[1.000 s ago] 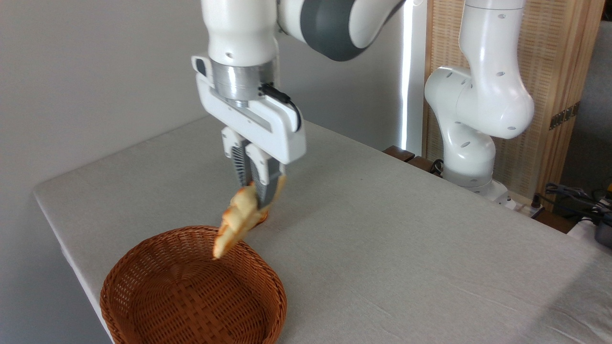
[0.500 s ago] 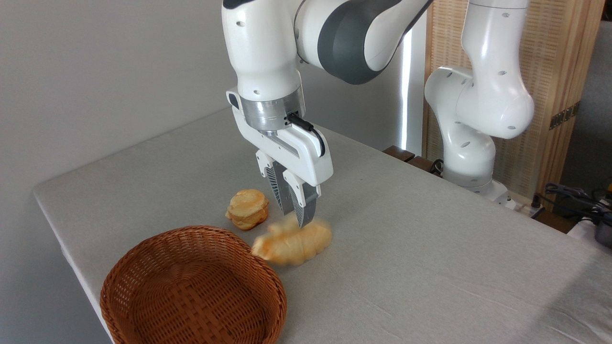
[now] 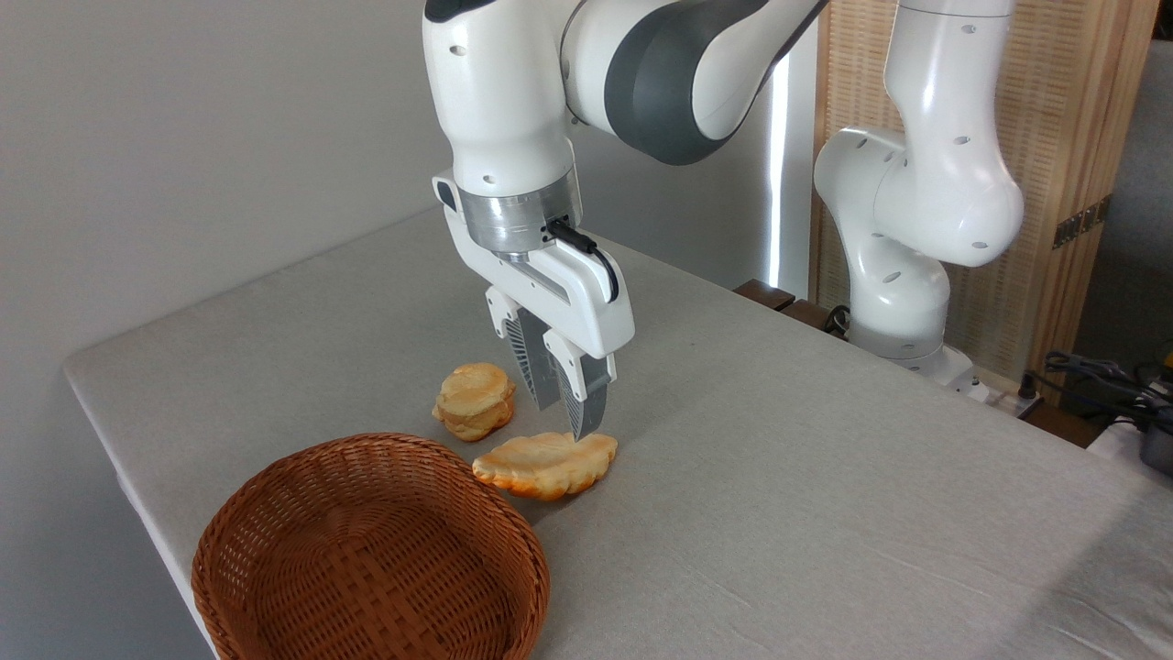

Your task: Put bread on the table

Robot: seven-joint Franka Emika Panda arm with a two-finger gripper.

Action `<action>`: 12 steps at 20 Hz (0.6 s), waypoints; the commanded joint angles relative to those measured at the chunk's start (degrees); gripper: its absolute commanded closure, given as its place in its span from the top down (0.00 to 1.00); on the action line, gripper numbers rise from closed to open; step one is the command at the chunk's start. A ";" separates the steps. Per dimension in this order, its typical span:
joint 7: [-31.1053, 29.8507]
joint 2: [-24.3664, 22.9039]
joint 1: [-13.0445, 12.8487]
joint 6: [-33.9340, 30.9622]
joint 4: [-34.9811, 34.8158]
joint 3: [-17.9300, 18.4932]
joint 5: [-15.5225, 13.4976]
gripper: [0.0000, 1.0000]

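Observation:
The bread (image 3: 545, 465), a long golden braided loaf with toasted patches, lies flat on the grey table (image 3: 806, 477) just right of the basket's far rim. My gripper (image 3: 564, 418) hangs directly above the loaf's far side, pointing down. Its fingers stand slightly apart, open, with nothing between them. The lower fingertip (image 3: 587, 427) sits just over the loaf's upper edge; I cannot tell if it touches.
A round brown wicker basket (image 3: 275, 559) stands empty at the front left corner. A small round stacked bun (image 3: 474, 401) rests left of the gripper. The arm's white base (image 3: 903, 302) rises at the table's far right edge.
The gripper carried the bread from above the basket to the right and down, then let go. The loaf has settled flat on the table and the gripper is lower than before.

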 commanded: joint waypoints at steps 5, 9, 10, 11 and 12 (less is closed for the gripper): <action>0.48 -0.08 -0.38 1.26 5.77 0.21 -0.05 1.00; 0.04 0.27 -0.29 8.64 6.75 0.38 -0.75 1.00; 0.04 0.45 -0.12 9.87 6.75 0.38 -1.63 1.00; 0.04 0.54 0.06 10.75 6.84 0.38 -2.59 1.00; -0.05 0.63 0.06 11.28 6.84 0.38 -2.95 1.00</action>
